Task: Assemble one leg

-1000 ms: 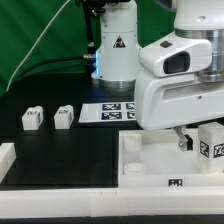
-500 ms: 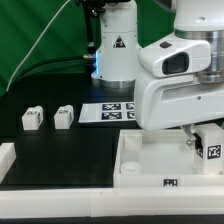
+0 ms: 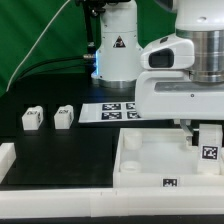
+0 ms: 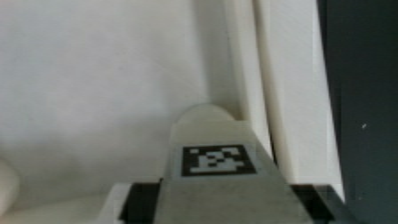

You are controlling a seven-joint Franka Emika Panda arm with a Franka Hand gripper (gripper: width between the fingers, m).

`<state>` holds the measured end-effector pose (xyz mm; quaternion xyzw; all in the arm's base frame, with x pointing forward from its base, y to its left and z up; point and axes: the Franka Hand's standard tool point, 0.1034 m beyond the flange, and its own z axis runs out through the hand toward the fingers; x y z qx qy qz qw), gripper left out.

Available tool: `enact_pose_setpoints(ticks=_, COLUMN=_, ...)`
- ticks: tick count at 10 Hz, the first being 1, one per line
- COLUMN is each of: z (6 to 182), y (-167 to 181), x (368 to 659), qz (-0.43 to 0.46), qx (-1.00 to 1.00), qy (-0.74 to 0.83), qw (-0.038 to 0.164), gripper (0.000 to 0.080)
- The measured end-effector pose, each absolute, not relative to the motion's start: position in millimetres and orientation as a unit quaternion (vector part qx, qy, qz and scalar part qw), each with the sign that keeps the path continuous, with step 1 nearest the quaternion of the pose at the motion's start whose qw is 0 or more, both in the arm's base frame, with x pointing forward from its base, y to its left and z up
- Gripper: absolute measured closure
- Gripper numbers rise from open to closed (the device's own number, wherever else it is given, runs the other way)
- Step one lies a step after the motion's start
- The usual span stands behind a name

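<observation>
Wrist view shows you the claw (image 4: 217, 200) clamped on the leg (image 4: 217, 150), tag facing the camera. It stands at the tray's (image 3: 140, 165) near-right corner in the exterior view, presumably to meet a socket there.

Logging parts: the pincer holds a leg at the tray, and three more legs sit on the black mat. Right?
Not three: the exterior view shows two loose legs on the mat. The pincer does hold a leg at the tray.
</observation>
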<state>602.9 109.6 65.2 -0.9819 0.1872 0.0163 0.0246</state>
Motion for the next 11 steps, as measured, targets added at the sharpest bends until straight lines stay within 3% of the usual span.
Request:
enact_pose_setpoints(ticks=8, z=67.2, y=72.4, x=593.2, qz=0.029, qx=-0.894, qy=0.446, qw=-0.036, gripper=0.0492)
enact_pose_setpoints(ticks=9, z=66.1, y=73.0, x=593.2, qz=0.029, qx=-0.894, qy=0.446, qw=-0.035, gripper=0.0362)
enact_pose_setpoints(ticks=10, z=65.6, y=73.7, x=593.0, qz=0.030, qx=-0.894, qy=0.446, qw=-0.034, gripper=0.0362)
enact_pose_setpoints(ticks=11, z=65.3, y=73.5, x=592.9, qz=0.030, qx=-0.894, qy=0.447, qw=-0.034, gripper=0.0227)
